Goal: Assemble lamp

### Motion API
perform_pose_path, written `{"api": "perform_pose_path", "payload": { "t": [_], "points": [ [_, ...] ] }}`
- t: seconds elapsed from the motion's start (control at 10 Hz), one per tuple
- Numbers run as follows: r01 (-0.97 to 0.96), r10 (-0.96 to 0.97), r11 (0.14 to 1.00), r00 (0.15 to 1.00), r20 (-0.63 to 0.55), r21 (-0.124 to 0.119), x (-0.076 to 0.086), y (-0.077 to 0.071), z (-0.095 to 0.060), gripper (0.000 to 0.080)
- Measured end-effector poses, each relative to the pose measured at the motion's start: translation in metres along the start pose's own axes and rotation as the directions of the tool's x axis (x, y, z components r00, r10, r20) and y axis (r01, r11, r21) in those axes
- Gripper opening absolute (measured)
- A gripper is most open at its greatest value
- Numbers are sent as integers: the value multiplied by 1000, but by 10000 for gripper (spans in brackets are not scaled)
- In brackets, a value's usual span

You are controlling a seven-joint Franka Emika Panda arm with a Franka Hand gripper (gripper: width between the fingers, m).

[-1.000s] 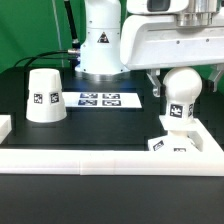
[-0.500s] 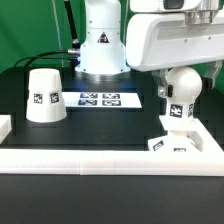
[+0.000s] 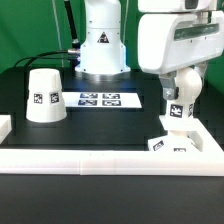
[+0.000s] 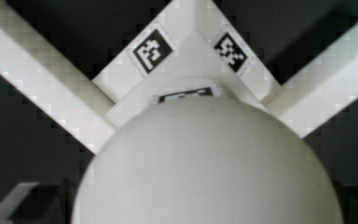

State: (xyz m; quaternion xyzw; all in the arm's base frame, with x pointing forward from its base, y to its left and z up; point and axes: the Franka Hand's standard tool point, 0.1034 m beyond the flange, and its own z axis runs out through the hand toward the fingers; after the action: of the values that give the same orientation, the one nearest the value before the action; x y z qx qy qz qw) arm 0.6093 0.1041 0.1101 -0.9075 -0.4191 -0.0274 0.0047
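I'm seeing the shade point(image 3: 43, 95) sitting on the table point(image 3: 110, 127) at the exterior view's left, with the marker board point(image 3: 98, 99) lying just beside it toward the middle. The arm's pedestal point(image 3: 102, 50) is standing behind that board. Over at the exterior view's right, the bulb point(image 3: 182, 88) is standing upright on the base point(image 3: 170, 143), well apart from the shade. A raised rail point(image 3: 100, 158) is running along the table's near edge, and the base is sitting right against it.

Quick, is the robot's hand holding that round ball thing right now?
Hand: right at the bulb, which stands on the base; it is open, its fingers around the bulb's top but not holding it.
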Motion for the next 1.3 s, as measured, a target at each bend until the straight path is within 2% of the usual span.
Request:
{"api": "perform_pose_path", "payload": {
  "t": [0.2,0.3,0.7,1.1,1.3],
  "points": [
    [68,-68,998,998,5,-4,0,0,0,698],
    [64,-64,998,998,5,-4,-1,1,0,571],
    [30,-30,1000,1000,5,-4,-1,1,0,576],
    [-285,285,959,959,-8,-9,1,1,0,577],
    [-494,494,869,869,-25,-12,2,3,-1,577]
  ]
}}
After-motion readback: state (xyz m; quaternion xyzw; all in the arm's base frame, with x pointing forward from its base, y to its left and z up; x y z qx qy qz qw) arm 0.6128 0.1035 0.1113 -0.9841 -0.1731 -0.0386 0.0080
